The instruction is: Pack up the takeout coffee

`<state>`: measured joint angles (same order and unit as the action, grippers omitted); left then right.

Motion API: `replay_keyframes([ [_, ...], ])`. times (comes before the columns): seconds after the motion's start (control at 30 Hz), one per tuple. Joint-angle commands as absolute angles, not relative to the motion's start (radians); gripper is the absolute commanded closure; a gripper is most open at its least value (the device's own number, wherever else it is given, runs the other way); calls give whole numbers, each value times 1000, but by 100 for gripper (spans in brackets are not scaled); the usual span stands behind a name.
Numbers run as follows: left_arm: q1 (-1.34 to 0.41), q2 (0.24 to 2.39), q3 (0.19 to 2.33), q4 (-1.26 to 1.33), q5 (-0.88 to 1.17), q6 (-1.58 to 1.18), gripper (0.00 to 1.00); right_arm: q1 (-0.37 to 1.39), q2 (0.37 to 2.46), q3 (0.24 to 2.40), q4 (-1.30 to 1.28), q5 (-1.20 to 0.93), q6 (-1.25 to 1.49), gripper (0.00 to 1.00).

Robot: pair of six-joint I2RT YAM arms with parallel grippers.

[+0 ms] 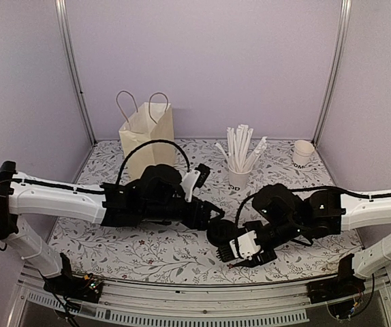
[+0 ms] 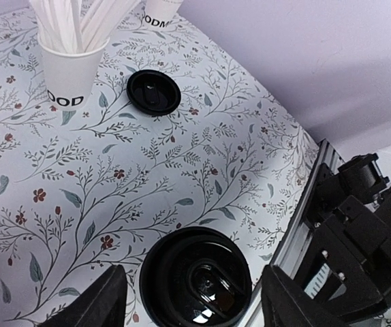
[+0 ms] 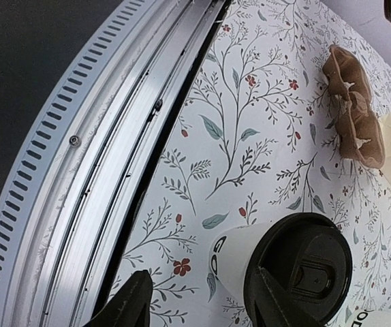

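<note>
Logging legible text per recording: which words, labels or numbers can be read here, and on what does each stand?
"OOD", start turned away: white paper cup holding long white straws.
"ODM", cut by the frame edge: small white paper cup beyond it.
"GO", rest hidden: white paper cup with black round plastic lid.
No print shows on the white paper bag with handles.

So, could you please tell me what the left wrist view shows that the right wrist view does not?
Only the left wrist view: long white straws, a loose black round plastic lid and a second white paper cup. Only the right wrist view: a crumpled brown papery piece. Both: the wide white paper coffee cup with black round lid, the white paper cup holding the straws, and the floral tablecloth.
</note>
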<state>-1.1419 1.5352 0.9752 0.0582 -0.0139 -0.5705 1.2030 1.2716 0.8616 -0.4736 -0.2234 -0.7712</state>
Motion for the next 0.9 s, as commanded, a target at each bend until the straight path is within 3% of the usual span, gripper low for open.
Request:
replay_keyframes([
  [0.0, -1132, 1455, 941, 38, -21, -549, 31, 1192, 1250, 944, -556, -303, -777, 48],
  [0.17, -1154, 1327, 813, 58, -17, -586, 32, 1107, 1222, 996, -602, -332, -797, 48],
  [0.33, -1202, 1302, 741, 101, -17, -634, 23, 942, 1232, 992, -592, -412, -797, 36],
  [0.47, -1226, 1353, 736, 163, -24, -692, 20, 821, 1314, 1007, -586, -543, -779, 34],
  [0.87, -1181, 1528, 802, 200, 34, -711, 22, 804, 1436, 950, -560, -623, -802, 32],
])
